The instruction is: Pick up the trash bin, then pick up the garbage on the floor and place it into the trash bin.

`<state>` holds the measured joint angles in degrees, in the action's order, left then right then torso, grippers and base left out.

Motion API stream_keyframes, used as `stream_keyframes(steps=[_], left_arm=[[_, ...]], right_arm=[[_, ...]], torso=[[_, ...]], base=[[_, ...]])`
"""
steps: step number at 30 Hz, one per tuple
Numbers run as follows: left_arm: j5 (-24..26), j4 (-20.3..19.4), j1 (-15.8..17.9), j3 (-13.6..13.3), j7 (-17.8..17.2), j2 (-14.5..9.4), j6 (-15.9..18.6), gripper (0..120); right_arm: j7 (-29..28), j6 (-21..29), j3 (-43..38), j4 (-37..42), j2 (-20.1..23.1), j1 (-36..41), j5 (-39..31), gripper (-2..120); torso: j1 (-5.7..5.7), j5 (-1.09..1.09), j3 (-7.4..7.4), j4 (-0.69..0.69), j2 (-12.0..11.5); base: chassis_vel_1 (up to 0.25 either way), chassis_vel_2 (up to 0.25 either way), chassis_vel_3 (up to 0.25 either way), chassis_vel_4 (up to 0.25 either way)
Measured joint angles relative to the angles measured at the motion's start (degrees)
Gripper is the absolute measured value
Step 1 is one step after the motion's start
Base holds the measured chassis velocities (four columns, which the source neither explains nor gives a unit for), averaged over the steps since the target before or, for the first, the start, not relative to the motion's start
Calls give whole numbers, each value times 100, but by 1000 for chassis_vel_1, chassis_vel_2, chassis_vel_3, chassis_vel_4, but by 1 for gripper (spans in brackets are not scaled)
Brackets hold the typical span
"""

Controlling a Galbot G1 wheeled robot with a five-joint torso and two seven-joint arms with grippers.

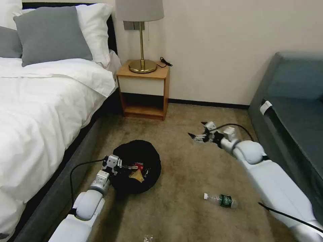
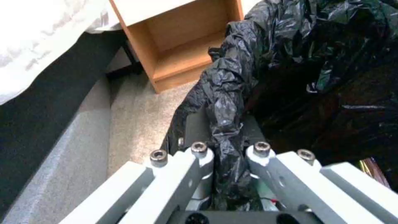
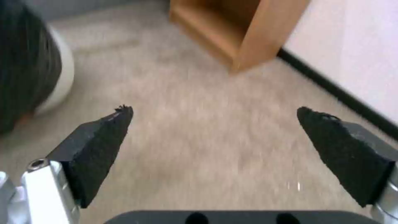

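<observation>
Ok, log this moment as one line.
left gripper: shut on trash bin rim | right gripper: open, empty, above carpet | bottle: on floor

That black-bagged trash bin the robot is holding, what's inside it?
Inside the trash bin, held at its rim by the left gripper, lie a red-and-white wrapper and a gold-brown packet. Anything deeper is hidden by the black liner.

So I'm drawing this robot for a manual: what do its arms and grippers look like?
Both arms have smooth white shells with rounded silver-grey wrist joints and a black cable looping alongside. The left gripper has pale grey linkage bars with hex bolts. The right gripper carries two black, wedge-shaped, rough-textured fingertips.
</observation>
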<state>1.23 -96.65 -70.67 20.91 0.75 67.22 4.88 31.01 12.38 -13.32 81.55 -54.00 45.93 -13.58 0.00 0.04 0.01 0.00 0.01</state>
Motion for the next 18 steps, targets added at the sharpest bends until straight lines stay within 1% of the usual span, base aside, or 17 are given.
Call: stream_keyframes(steps=[1,2,4,5,6,7,8,9,11,16,18], left_arm=[[-3,-6,-4,-1,0,-1,2,4],[-3,-6,-4,-1,0,-1,2,4],[-7,-12,-8,-1,0,-12,5,4],[-7,-12,-8,-1,0,-12,5,4],[-8,-12,-8,-2,0,-13,5,4],[-8,-11,-6,-6,0,-14,5,4],[-8,-5,4,-12,0,-19,6,4],[-8,-5,4,-12,0,-19,6,4],[-8,13,34,-36,-1,-37,9,4],[-7,28,50,-76,-6,-47,13,4],[-11,28,18,-104,-13,-47,-3,4]], right_arm=[[128,45,-91,5,72,150,77,100],[128,45,-91,5,72,150,77,100],[325,169,-263,56,183,449,197,100],[325,169,-263,56,183,449,197,100],[397,227,-354,109,218,616,255,100],[457,260,-421,149,237,744,319,100],[530,264,-492,188,246,885,435,100],[530,264,-492,188,246,885,435,100],[641,234,-589,212,261,1119,662,100],[795,207,-618,213,306,1320,896,100],[967,184,-605,194,340,1459,1123,100]], torso=[[0,-5,0,-1,0],[0,-5,0,-1,0],[0,0,0,-1,0],[0,0,0,-1,0],[0,-5,0,-2,0],[0,-5,0,-2,0],[0,-2,0,-1,0],[0,-2,0,-1,0],[0,-3,0,-1,0],[0,-3,0,0,0],[0,-3,0,0,0]], base=[[0,0,0,0],[0,0,0,0],[0,0,0,0],[0,0,0,0],[0,0,0,0],[0,0,0,0],[0,0,0,0],[0,0,0,0],[0,0,0,0],[0,0,0,0],[0,0,0,0]])
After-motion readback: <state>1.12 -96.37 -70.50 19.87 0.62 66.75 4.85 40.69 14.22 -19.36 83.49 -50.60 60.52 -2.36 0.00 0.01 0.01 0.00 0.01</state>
